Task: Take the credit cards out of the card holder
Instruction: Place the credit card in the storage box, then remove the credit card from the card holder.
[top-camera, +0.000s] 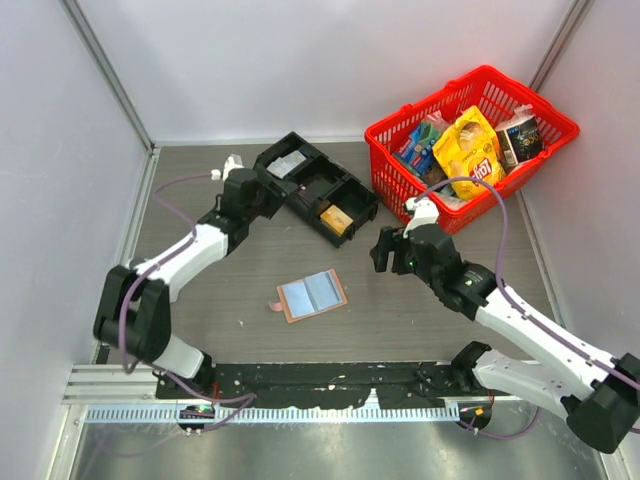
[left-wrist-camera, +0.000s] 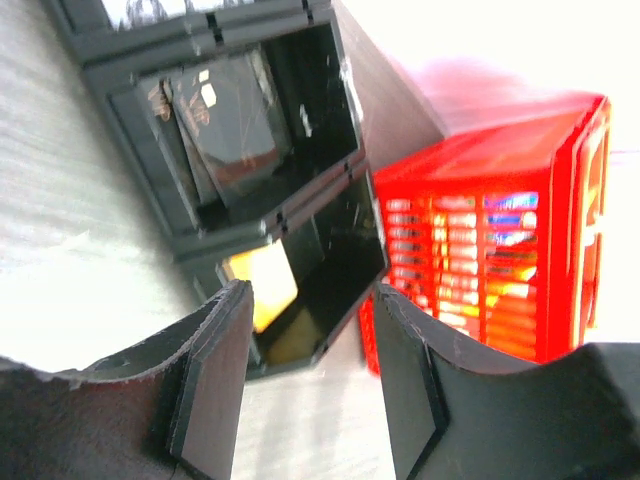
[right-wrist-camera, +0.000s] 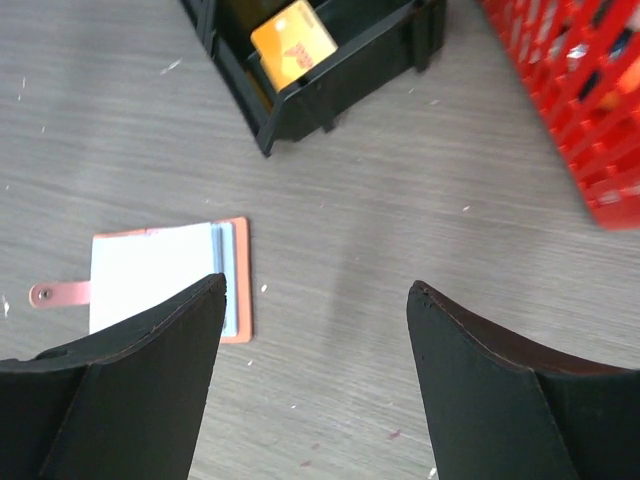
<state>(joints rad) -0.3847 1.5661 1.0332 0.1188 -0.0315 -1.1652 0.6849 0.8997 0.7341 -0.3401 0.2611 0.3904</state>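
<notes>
The salmon-pink card holder (top-camera: 312, 295) lies open on the table's middle, pale blue panels up, its tab at the left. It also shows in the right wrist view (right-wrist-camera: 165, 275), partly behind my left finger. An orange card (top-camera: 336, 219) stands in the black compartment tray (top-camera: 352, 188); it shows in the right wrist view (right-wrist-camera: 293, 41) and the left wrist view (left-wrist-camera: 262, 285). A dark card (left-wrist-camera: 225, 115) lies in another tray compartment. My left gripper (top-camera: 268, 190) is open and empty at the tray's left side. My right gripper (top-camera: 382, 250) is open and empty, right of the holder.
A red basket (top-camera: 545, 112) with snack packets stands at the back right, close behind the right arm. The tray lies diagonally at the back centre. White walls close the table on three sides.
</notes>
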